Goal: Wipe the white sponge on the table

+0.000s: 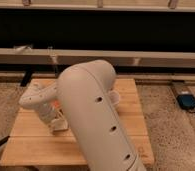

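The table (136,125) is a light wooden slatted top in the middle of the camera view. My big white arm (96,115) covers much of it. My gripper (55,121) points down at the left half of the table, low over the wood. A small pale block, apparently the white sponge (62,123), sits right at the gripper's tip on the table; I cannot tell whether it is held. A sliver of the orange bowl (56,103) shows behind the wrist.
A translucent white cup (114,98) peeks out right of the arm. A thin clear item (54,62) stands at the table's back left edge. A blue device (187,101) with a cable lies on the speckled floor at the right. A dark wall runs behind.
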Action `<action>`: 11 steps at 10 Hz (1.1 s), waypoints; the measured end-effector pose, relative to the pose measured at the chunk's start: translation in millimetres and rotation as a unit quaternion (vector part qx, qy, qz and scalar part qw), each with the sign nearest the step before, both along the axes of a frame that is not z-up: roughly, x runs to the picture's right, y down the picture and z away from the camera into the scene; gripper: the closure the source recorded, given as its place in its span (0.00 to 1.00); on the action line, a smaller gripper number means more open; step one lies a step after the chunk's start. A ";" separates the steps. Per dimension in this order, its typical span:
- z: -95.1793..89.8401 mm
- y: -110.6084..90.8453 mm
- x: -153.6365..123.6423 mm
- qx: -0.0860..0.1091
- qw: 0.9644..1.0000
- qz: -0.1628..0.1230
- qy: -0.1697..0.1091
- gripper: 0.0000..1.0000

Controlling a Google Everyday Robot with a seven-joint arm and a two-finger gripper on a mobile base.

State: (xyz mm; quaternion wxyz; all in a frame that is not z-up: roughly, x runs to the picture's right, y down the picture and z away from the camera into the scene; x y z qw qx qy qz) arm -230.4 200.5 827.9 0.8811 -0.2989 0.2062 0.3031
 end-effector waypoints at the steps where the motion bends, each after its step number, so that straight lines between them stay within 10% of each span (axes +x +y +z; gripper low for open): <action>1: 0.2 -0.8 0.2 0.001 1.000 0.001 0.001 0.35; 11: 3.8 -8.1 8.2 -0.007 1.000 0.017 0.003 0.35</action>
